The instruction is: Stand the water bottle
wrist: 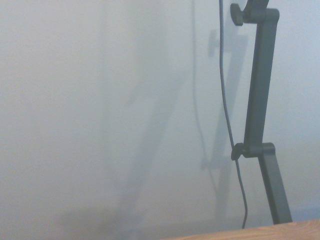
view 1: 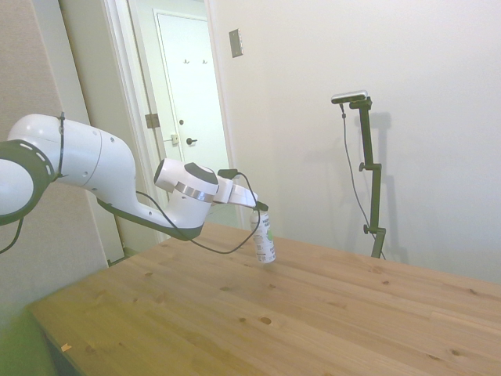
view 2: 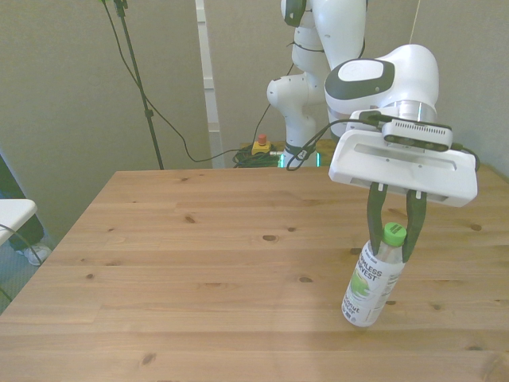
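Observation:
The water bottle has a green cap and a white label with green print. It leans a little, cap toward the front view's right, with its base on or just above the wooden table near the front view's right side. My gripper reaches in at a slant, more sideways than down, and is shut on the water bottle, its two dark fingers clamping the neck just under the cap. In the side view the water bottle hangs below the gripper near the table's far edge. The wrist view shows only wall, a dark camera stand with its cable, and a strip of table.
A cable loops from the wrist down toward the table beside the bottle. A red button box and cables lie behind the table's far edge. Part of a white object sits off the front view's left.

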`<action>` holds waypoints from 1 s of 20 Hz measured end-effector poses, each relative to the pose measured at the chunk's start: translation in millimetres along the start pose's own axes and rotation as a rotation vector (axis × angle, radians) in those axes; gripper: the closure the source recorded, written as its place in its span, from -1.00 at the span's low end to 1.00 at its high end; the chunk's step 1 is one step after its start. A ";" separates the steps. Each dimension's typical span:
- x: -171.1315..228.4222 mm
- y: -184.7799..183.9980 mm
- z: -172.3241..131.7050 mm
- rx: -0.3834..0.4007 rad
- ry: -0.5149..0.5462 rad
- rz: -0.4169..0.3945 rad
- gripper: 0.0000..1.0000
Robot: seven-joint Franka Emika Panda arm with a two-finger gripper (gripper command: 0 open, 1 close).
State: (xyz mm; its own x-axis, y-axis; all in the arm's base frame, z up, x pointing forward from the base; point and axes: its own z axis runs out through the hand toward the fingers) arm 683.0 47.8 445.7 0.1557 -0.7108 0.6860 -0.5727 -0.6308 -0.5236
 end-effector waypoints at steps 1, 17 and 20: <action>-1.6 1.8 3.1 -0.001 -0.002 0.002 1.00; 5.2 13.3 3.2 0.005 -0.013 0.036 -1.00; 6.4 16.1 1.4 0.001 -0.014 0.040 -1.00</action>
State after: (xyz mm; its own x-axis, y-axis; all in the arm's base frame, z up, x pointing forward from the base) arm 676.0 32.6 440.9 0.1441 -0.7394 0.6577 -0.5778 -0.6024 -0.5507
